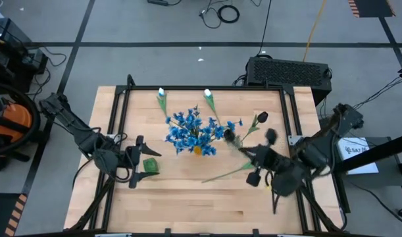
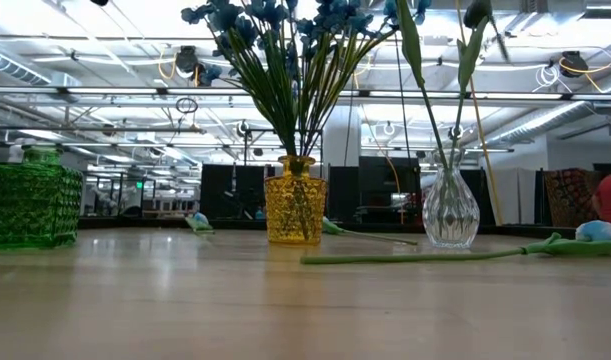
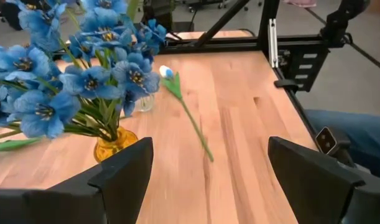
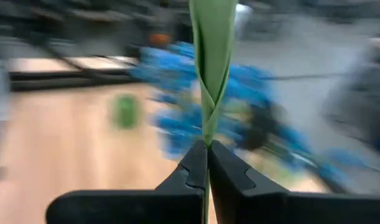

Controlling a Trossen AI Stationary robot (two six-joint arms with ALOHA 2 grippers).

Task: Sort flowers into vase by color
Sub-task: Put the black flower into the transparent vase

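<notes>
Right gripper (image 4: 207,163), lower right of the high view, clamps a green flower stem (image 4: 211,74). Left gripper (image 3: 208,180) spread wide, holding nothing, at left. Blue flowers (image 1: 191,130) sit in the yellow vase (image 2: 294,208), centre.

Blue flowers (image 2: 285,25) in yellow vase (image 2: 295,212)
</notes>
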